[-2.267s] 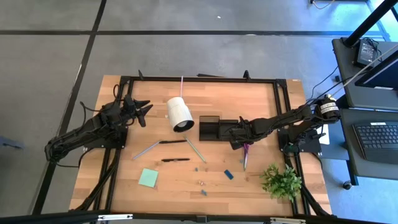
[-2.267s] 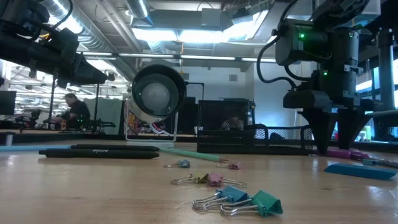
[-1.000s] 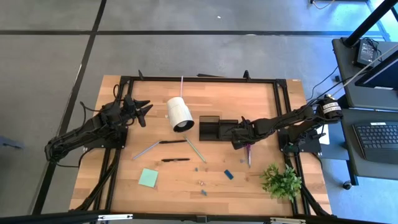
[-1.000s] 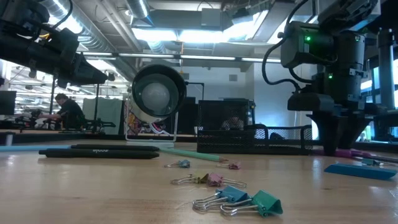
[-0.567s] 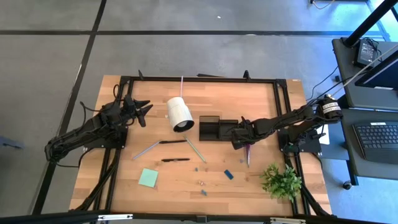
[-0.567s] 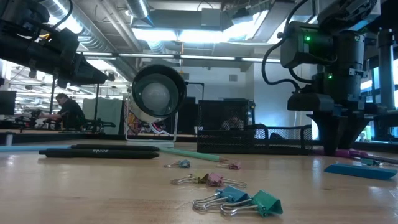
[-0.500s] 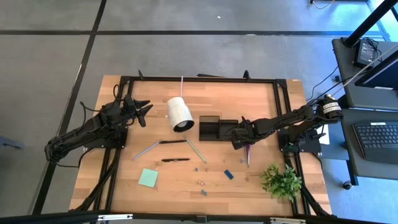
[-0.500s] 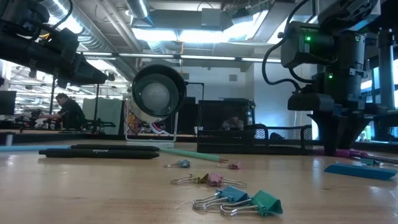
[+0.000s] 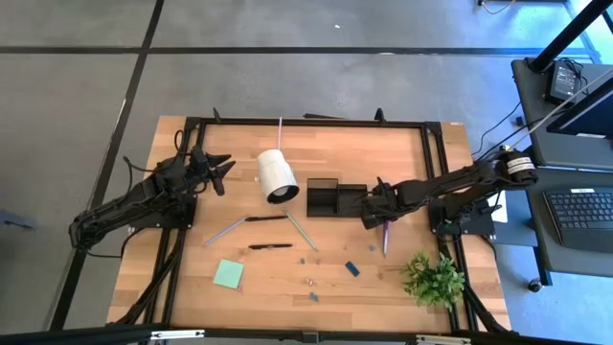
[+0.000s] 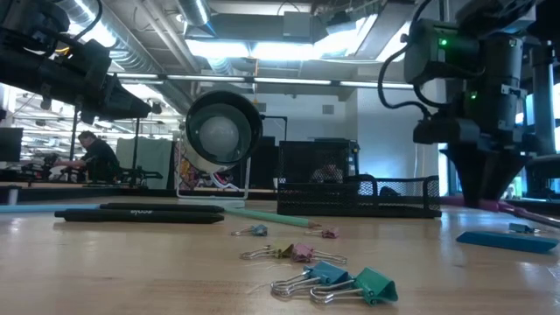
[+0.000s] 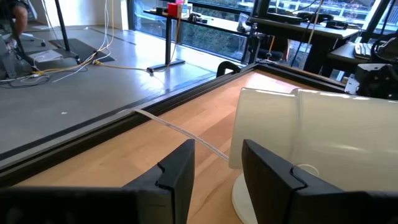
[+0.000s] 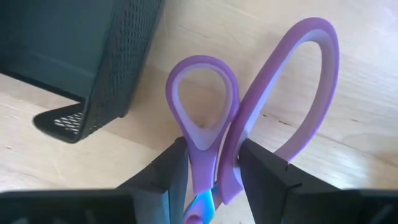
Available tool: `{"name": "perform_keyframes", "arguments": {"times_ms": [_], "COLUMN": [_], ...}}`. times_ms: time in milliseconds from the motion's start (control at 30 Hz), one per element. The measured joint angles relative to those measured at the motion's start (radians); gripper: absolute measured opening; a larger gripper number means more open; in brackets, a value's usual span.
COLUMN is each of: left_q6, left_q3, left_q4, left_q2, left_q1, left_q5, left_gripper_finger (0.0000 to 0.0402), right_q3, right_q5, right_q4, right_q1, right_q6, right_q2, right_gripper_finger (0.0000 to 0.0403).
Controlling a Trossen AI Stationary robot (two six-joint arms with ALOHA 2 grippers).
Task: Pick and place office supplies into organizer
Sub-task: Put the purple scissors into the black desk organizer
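Right gripper (image 9: 375, 215) clamped on the purple-handled scissors (image 12: 249, 118), fingers (image 12: 165, 177) pressing either side of the neck just below the two handle loops, seen plainly in the right wrist view. Right arm stretched low across the table from the right edge, wrist bent down, gripper just right of the black mesh organizer (image 9: 335, 199), whose corner sits close beside the smaller handle loop in the wrist view. Scissors (image 9: 385, 237) trailing from the gripper toward the near edge, ending a little short of the green leafy plant (image 9: 433, 278). Whether blades rest on the wood or hang clear: cannot tell. In the low view, right gripper (image 10: 481, 188) at the right, pointed down, organizer (image 10: 350, 192) standing behind the loose items. Left gripper (image 9: 218, 170) parked over the far left of the table, fingers (image 11: 177, 174) spread apart with nothing between them, aimed at the white desk lamp just left of the organizer. Left arm folded back toward the left edge. Scattered on the near half: two pens (image 9: 269, 218), a pale green pencil (image 9: 302, 231), a bluish pen (image 9: 225, 230), a mint-green sticky-note pad (image 9: 228, 274), a small blue eraser-like block (image 9: 352, 270), and binder clips (image 10: 337, 280) nearest the low camera.
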Motion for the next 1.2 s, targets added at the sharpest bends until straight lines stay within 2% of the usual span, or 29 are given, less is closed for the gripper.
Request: {"name": "perform_keyframes", "arguments": {"times_ms": [300,467,667,900,1067,1200], "left_q6": [0.000,0.000,0.013,0.029,0.028,0.027], "left_q3": [0.000,0.000,0.000,0.000,0.000,0.000], "left_q4": [0.000,0.000,0.000,0.000,0.000,0.000], "left_q2": [0.000,0.000,0.000,0.000,0.000,0.000], "left_q1": [0.000,0.000,0.000,0.000,0.000,0.000], "left_q5": [-0.021,-0.021,-0.021,-0.021,-0.021,-0.021], "left_gripper_finger": [0.0127,0.0127,0.0127,0.0127,0.0127,0.0127], "right_q3": [0.002,0.014,0.105,0.278,0.352,0.364], "right_q5": [0.015,0.107,0.254,0.467,0.595,0.609], "right_q4": [-0.052,-0.055,-0.053,0.011,0.211,0.418], "right_q1": [0.000,0.000,0.000,-0.001,-0.009,-0.040], "right_q6": [0.000,-0.001,-0.081,-0.332,-0.616,-0.845], "right_q2": [-0.100,-0.200,-0.293,-0.300,-0.264,-0.209], "right_gripper_finger": [0.0130,0.0130,0.0130,0.0130,0.0130,0.0130]}}
